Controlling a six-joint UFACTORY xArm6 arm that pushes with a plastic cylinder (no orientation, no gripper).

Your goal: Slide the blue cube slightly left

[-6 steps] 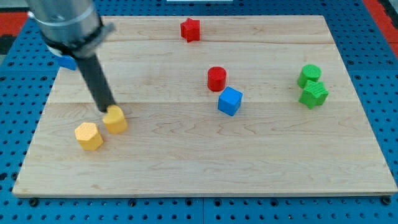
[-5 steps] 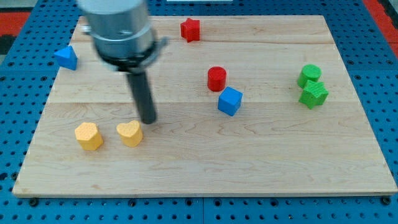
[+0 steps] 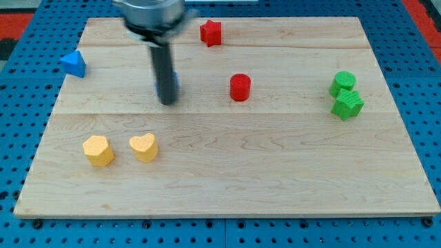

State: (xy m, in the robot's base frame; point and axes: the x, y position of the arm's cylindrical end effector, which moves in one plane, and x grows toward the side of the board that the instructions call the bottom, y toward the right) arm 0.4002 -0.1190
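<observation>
My dark rod comes down from the view's top, and my tip (image 3: 167, 102) rests on the board left of centre. Of the blue cube (image 3: 176, 81) only thin blue slivers show, at the rod's left and right edges just above the tip; the rod hides the rest. The red cylinder (image 3: 240, 87) stands to the right of the tip, apart from it.
A blue triangular block (image 3: 73, 64) lies at the left edge and a red star-like block (image 3: 211, 32) at the top. Two green blocks (image 3: 343, 83) (image 3: 348, 105) touch at the right. A yellow hexagonal block (image 3: 98, 150) and a yellow heart (image 3: 144, 147) sit at lower left.
The blue cube has left its spot below the red cylinder and now sits far to the left, behind the rod. My tip has moved up from beside the yellow heart.
</observation>
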